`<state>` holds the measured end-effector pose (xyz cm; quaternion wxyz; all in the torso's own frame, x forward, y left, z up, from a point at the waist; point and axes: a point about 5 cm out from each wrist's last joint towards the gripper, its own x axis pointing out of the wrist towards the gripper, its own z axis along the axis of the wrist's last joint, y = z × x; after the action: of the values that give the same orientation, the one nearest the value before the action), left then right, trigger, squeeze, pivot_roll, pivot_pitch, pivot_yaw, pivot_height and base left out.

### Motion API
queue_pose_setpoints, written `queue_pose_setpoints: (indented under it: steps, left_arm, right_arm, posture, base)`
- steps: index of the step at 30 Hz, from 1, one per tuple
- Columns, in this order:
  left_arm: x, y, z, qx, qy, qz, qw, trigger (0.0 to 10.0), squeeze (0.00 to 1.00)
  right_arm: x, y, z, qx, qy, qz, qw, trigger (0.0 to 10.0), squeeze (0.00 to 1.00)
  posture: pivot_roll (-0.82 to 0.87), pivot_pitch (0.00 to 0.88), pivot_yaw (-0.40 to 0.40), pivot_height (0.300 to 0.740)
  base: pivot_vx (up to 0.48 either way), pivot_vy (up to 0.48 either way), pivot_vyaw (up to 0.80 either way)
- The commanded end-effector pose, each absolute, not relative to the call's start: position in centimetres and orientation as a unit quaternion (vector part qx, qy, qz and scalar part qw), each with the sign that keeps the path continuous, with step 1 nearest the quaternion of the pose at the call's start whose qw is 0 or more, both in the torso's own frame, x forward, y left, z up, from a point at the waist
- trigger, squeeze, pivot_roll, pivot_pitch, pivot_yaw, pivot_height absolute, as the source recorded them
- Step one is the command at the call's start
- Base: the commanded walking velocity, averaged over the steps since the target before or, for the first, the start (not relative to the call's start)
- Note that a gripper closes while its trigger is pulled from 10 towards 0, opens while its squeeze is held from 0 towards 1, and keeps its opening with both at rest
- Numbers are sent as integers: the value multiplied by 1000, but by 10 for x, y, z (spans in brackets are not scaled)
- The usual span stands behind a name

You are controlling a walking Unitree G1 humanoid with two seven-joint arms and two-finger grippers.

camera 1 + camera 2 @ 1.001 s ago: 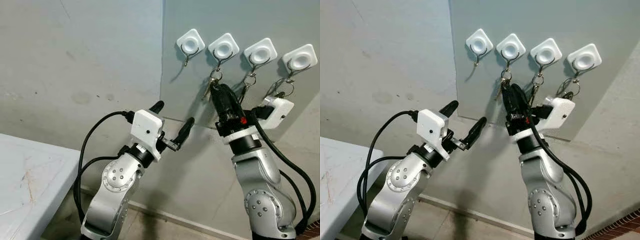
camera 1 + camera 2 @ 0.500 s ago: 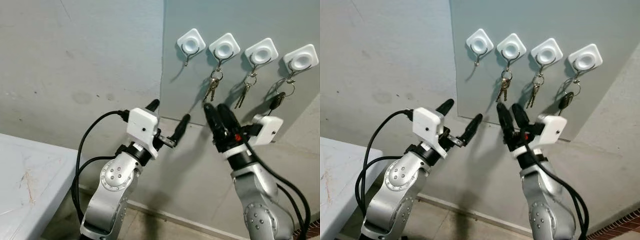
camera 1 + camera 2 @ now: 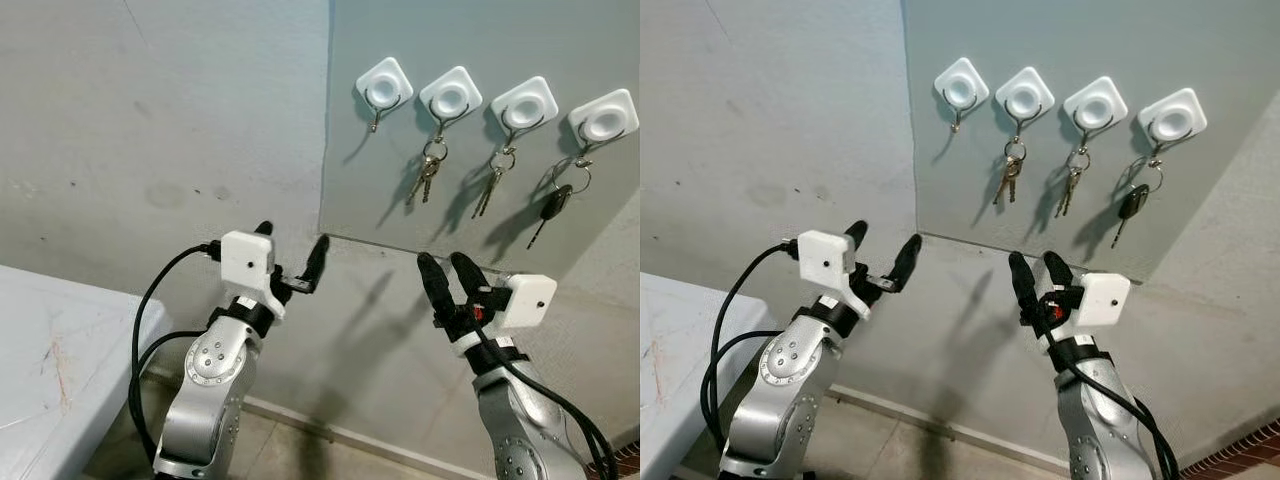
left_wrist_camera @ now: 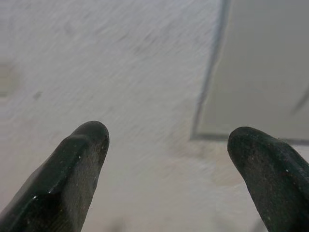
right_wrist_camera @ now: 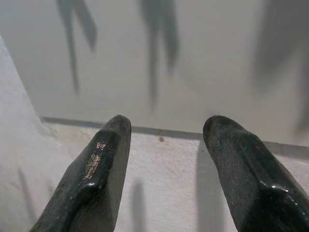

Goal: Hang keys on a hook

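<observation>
- Grey plaster wall (image 3: 150,120) forms the backdrop, with a smoother grey panel (image 3: 520,210) mounted on it above and ahead of both grippers.
- Four white square hooks (image 3: 455,95) run in a row along the top of the panel, well above the raised fingertips.
- Up and to the left of the right gripper (image 3: 450,272), the first hook (image 3: 383,83) carries nothing.
- Almost straight above the right gripper, a bunch of keys (image 3: 426,178) hangs from the second hook; a second bunch of keys (image 3: 491,185) hangs from the third hook, just to its right.
- Farther right and above, a black-headed car key (image 3: 552,203) dangles on a ring from the fourth hook (image 3: 605,115).
- The right gripper points up toward the panel's lower edge, its two black fingers spread apart and holding nothing, well below the keys.
- The left gripper (image 3: 292,250) is raised beside the panel's lower left corner, fingers wide apart and empty.
- Below and to the left of the left gripper lies the corner of a pale table (image 3: 60,360).
- Near the right arm's base, a patch of reddish brick floor (image 3: 1250,450) is visible.
</observation>
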<state>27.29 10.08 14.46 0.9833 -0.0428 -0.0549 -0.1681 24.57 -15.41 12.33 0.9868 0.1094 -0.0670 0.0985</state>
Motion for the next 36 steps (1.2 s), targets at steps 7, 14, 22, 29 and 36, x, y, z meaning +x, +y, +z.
queue_pose_setpoints:
  steps: [7, 14, 22, 29, 36]
  left_arm:
    - [270, 116, 118, -59, -31, -97, 993, 10000, 0]
    - [261, 121, 99, -70, -14, -67, 995, 10000, 0]
    - [258, 131, 78, -88, 16, -41, 995, 10000, 0]
    - [258, 130, 80, -92, 10, -42, 995, 10000, 0]
    - [259, 130, 77, -77, 7, -46, 996, 10000, 0]
  right_arm:
    - [245, -168, 111, 12, -57, 53, 997, 10000, 0]
    - [242, -162, 101, 3, -46, 59, 997, 10000, 0]
    - [242, -163, 84, -6, -24, 54, 998, 10000, 0]
    - [243, -163, 85, -3, -26, 53, 998, 10000, 0]
    - [242, -166, 78, -1, -15, 50, 999, 10000, 0]
  posture:
    - [-49, 0, -31, 740]
    - [-45, 0, -35, 740]
    - [-38, 0, -42, 740]
    - [-38, 0, -43, 740]
    - [-38, 0, -43, 740]
  base:
    - [0, 0, 0]
    - [0, 0, 0]
    - [0, 0, 0]
    - [0, 0, 0]
    - [0, 0, 0]
